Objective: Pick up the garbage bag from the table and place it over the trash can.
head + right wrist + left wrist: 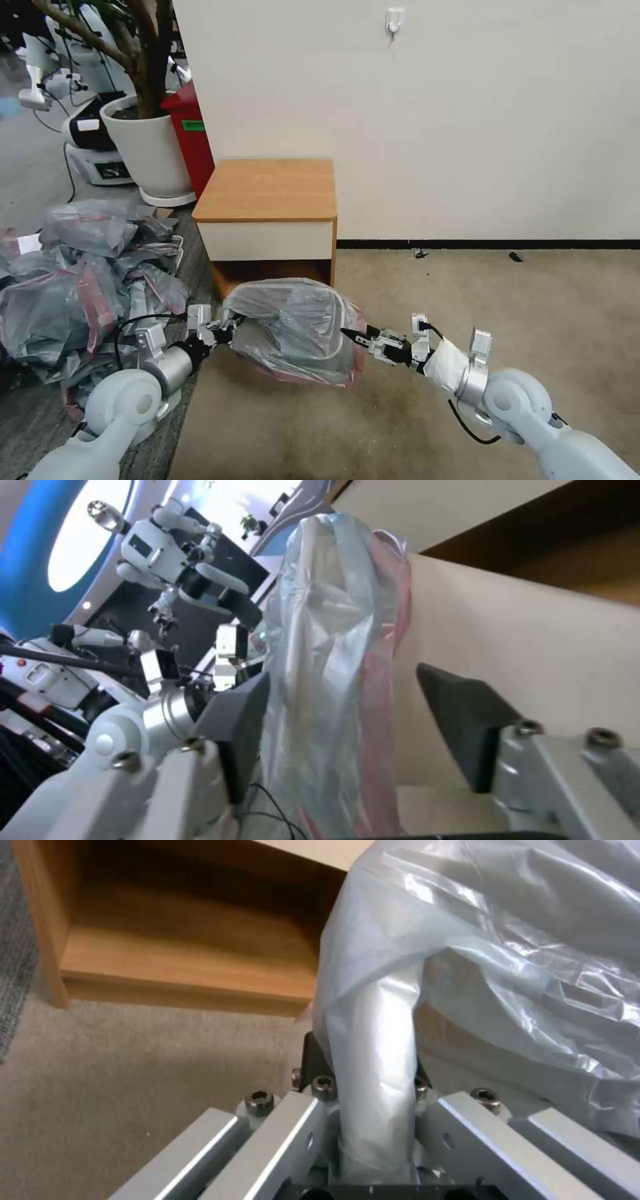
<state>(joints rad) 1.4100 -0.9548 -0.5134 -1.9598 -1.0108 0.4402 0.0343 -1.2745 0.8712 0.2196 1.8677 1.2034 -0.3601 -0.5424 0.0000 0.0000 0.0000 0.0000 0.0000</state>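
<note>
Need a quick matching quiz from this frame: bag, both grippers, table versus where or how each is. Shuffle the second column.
1. garbage bag
2. left gripper
3. right gripper
4. table

a. against the wall, light-brown top
b. open, fingers either side of the bag's pink-edged side
c. shut on a bunched fold of the bag
d. low in front of the table, between both grippers

Pairs: 1-d, 2-c, 3-b, 4-a
</note>
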